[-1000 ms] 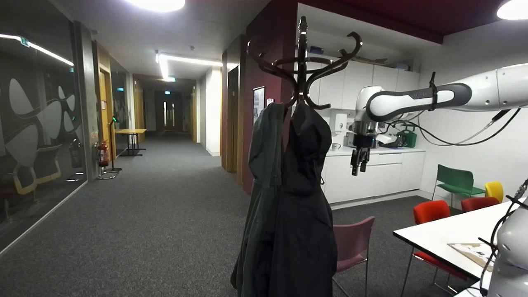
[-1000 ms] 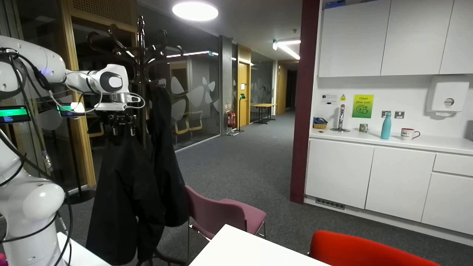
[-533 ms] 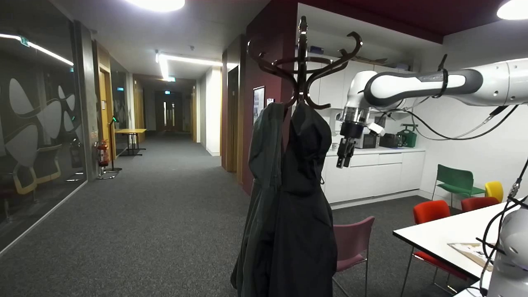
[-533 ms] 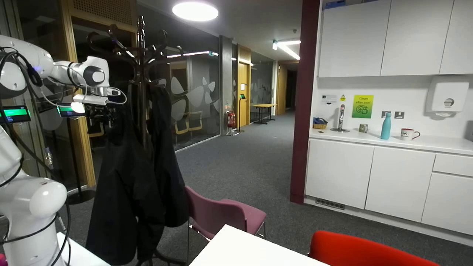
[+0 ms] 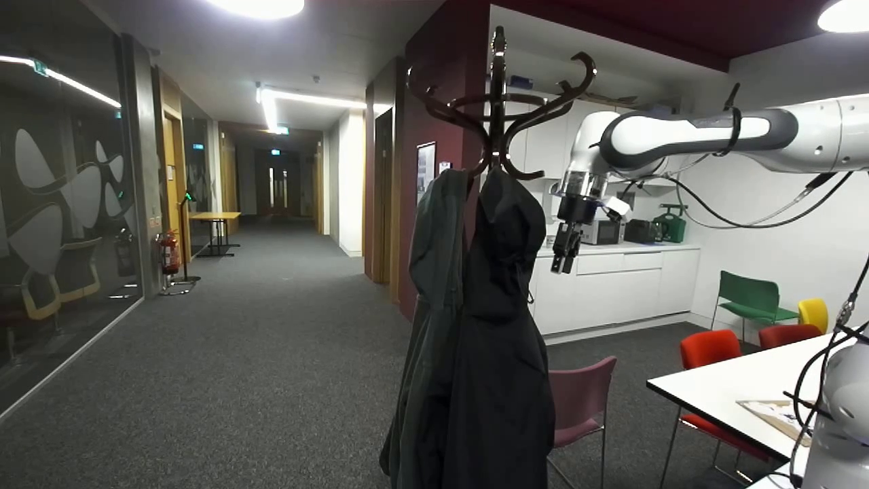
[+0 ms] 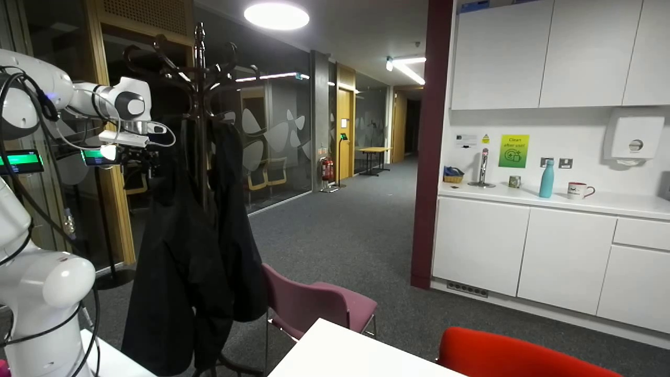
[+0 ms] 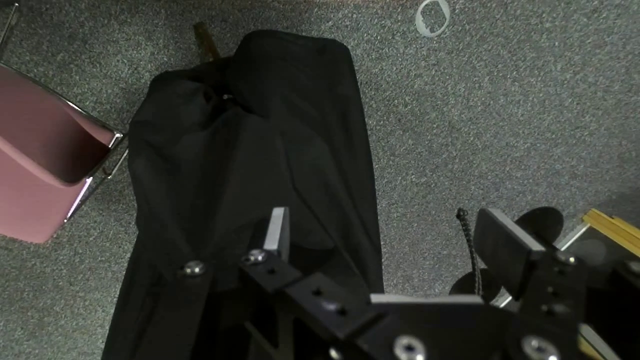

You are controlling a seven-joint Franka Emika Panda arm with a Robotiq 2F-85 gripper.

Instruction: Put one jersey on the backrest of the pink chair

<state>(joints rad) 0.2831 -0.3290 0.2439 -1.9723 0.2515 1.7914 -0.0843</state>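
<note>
One jersey (image 5: 504,380) partly hides the pink chair (image 5: 584,399); the tool (image 7: 387,222) stands spread wide.

"Clean after use!" on green poster (image 6: 514,151)

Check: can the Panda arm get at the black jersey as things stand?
Likely yes: the tool hangs open near the black jersey, and the wrist view shows nothing between them. Possible snag: the coat rack that the jersey hangs from.
</note>
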